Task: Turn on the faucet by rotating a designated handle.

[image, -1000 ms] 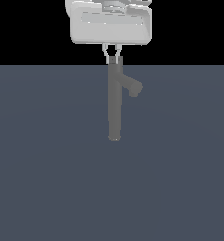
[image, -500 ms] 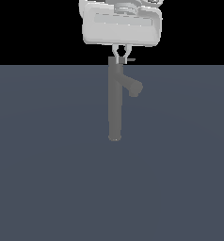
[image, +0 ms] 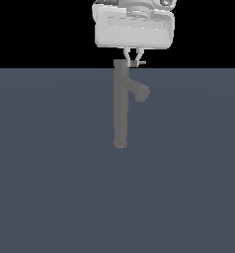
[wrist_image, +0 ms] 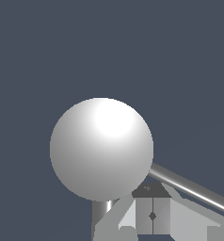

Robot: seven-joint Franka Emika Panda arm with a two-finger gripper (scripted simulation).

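Faucet stands upright on the dark blue-grey bench, roughly centre of the exterior view, column slim and matte grey. Thick spout stub branches off near the top, angling down toward the exterior view's right.

Handle: thin light-grey rod sticking out sideways from the top cap, toward the exterior view's right. In the wrist view the cap reads as a bright round disc, with the handle running off from its edge as a shiny bar.

Hand, white and boxy, hangs directly above the faucet top. Fingers point down, set narrow, tips at handle level just beside the cap. Cannot tell whether they touch or pinch the rod; contact is too small to resolve in either view.
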